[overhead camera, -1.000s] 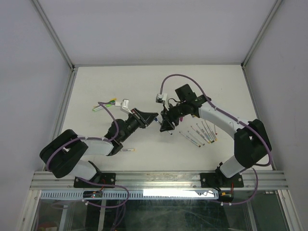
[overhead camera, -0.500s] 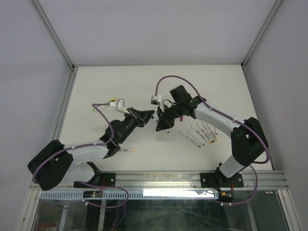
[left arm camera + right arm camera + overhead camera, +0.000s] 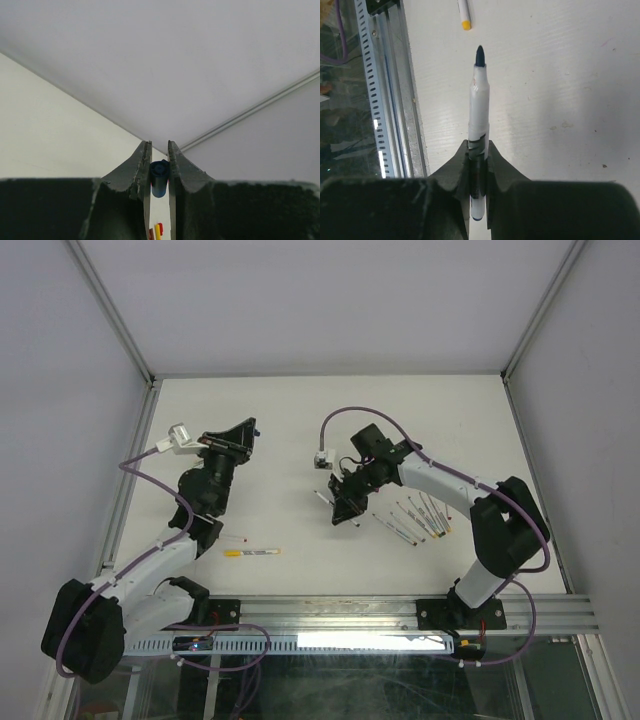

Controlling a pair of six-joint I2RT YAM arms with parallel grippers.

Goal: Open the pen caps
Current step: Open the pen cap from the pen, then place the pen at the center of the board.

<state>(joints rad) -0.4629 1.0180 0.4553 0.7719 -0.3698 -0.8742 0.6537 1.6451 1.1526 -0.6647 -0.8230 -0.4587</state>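
Just beside the right tool, loose pens in a row.

The white table carries a row of pens and one yellow-ended pen.

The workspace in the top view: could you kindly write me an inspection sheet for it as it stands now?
Surface: white table, a few small dark specks in the right wrist view.
Job's things: uncapped blue-tipped pen and blue cap, both gripped; row of pens lying right of the right gripper; yellow-ended pen lying near the front.
Clutter: nothing seen.
Grippers: left gripper shut on the blue cap, held off the table; right gripper shut on the blue-tipped pen.
Cables: purple cables looped along both arms.
Surroundings: white walls; metal rail at the near edge.
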